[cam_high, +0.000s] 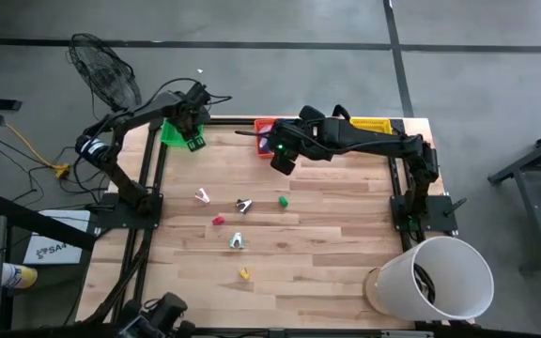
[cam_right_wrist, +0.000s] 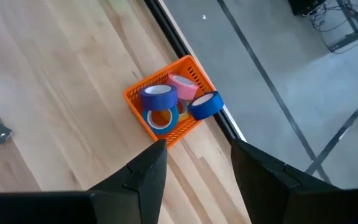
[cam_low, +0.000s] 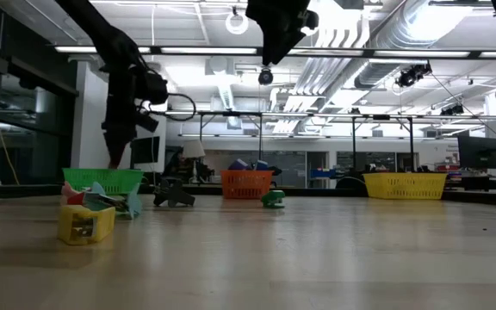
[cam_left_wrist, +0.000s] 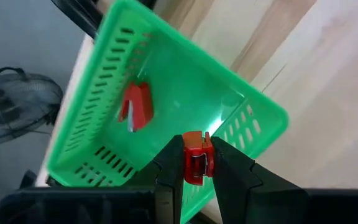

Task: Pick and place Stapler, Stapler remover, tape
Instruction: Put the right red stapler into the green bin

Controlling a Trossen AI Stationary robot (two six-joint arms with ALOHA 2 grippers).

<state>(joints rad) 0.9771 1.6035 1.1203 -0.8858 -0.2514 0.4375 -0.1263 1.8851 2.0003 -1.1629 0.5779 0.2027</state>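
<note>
Pale wood table (cam_high: 327,225), perforated glossy plastic green basket (cam_left_wrist: 104,81)

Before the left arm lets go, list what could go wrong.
1. The left end effector pinches a small red stapler near the green basket's near wall, not its middle; released here it might clip the rim and land on the table.
2. Another red stapler already lies inside; a drop could bounce off it.
3. The orange basket under the open right end effector is piled with tape rolls; one blue roll rides its rim and may fall out.
</note>
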